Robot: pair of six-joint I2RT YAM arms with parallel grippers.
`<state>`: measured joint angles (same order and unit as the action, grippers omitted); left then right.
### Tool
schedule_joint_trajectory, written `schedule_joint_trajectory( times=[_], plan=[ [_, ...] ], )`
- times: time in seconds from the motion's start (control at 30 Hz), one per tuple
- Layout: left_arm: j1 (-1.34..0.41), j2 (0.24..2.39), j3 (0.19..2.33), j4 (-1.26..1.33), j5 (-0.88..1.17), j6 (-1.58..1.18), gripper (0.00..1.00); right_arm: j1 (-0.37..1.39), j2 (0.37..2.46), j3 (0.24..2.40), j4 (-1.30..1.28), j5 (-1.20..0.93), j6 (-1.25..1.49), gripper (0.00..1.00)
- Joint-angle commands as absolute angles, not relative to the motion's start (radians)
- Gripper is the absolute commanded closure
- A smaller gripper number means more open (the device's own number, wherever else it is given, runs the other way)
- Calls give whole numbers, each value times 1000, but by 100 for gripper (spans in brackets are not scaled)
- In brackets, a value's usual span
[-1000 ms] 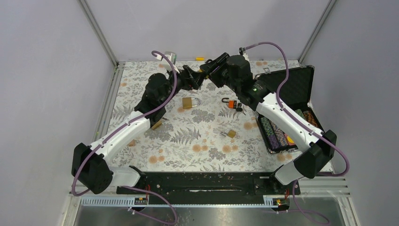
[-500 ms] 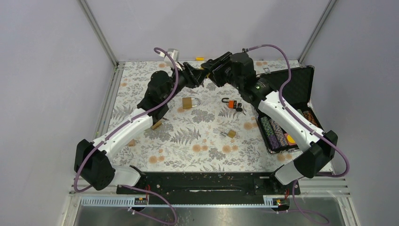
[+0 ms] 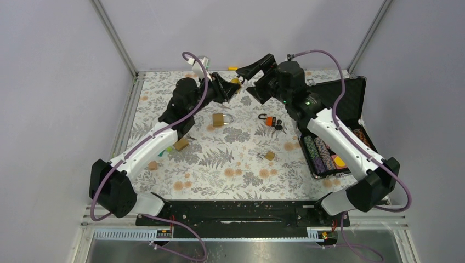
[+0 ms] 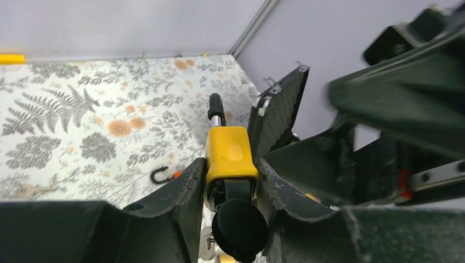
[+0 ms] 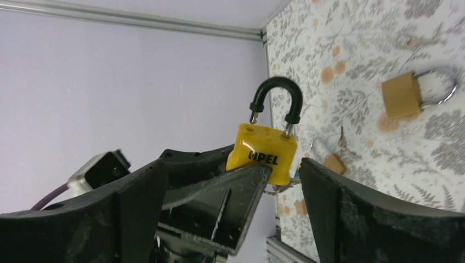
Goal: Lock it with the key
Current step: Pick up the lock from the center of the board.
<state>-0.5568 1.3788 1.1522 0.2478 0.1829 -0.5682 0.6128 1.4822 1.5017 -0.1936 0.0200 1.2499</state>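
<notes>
A yellow padlock point(image 4: 230, 152) with a black shackle point(image 5: 277, 97) is held above the back of the table, and my left gripper point(image 4: 230, 178) is shut on its body. The key's round black head point(image 4: 240, 227) sticks out of the padlock's underside, with a ring hanging below it. My right gripper point(image 5: 236, 183) is open. Its two fingers point(image 5: 373, 219) stand wide on either side of the left gripper's tip and touch nothing. From above, the padlock point(image 3: 236, 81) sits between the left gripper point(image 3: 229, 86) and the right gripper point(image 3: 248, 78).
On the floral mat lie a brass padlock point(image 3: 221, 119), an orange padlock with keys point(image 3: 270, 120), a small brass padlock point(image 3: 268, 155) and a wooden block point(image 3: 181, 144). An open black case point(image 3: 351, 90) with poker chips stands at the right.
My left gripper closed on the yellow padlock. My right gripper opened wide, let it go and drew back slightly to the right.
</notes>
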Motion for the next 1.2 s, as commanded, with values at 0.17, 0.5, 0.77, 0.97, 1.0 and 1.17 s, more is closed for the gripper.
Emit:
schedule_joint_trajectory(
  times=[0.17, 0.5, 0.77, 0.97, 1.0, 1.17],
  plan=[
    [-385, 1348, 1286, 220, 702, -524, 100, 455, 1418, 1488, -11, -350, 863, 5],
    [-345, 1242, 1288, 209, 1005, -449, 100, 443, 1409, 1559, -42, -695, 526, 37],
    [-322, 1223, 1359, 218, 1168, -493, 100, 443, 1340, 1495, 125, -910, 482, 26],
    [-313, 1221, 1387, 235, 1222, -505, 100, 447, 1348, 1547, 155, -1011, 547, 43],
    [-313, 1218, 1387, 249, 1216, -514, 100, 450, 1349, 1555, 136, -1018, 530, 44],
    [-313, 1213, 1389, 319, 1223, -570, 100, 464, 1347, 1577, 17, -1016, 414, 42]
  ],
)
